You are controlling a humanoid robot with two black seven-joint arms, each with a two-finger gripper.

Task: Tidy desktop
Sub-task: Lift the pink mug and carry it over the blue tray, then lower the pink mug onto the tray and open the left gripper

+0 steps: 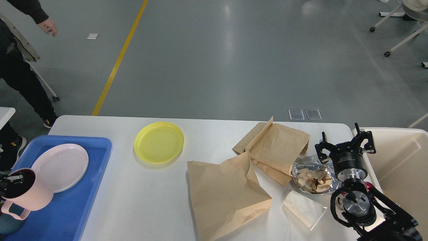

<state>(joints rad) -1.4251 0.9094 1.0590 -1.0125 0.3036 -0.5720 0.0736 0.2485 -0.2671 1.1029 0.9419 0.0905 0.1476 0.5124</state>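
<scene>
The left hand (13, 179) grips the pink mug (25, 194) by its rim over the blue tray (83, 187), seemingly to group crockery; the right hand (346, 144) hovers wide open above the tabletop (140, 197), near the foil wrapper (312, 177).

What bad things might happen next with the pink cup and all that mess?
The pink mug hangs tilted in the left gripper, over the blue tray and close to the pink plate; it might knock the plate or tip when set down. The right gripper sits beside the foil bowl of scraps, which a nudge might spill.
</scene>
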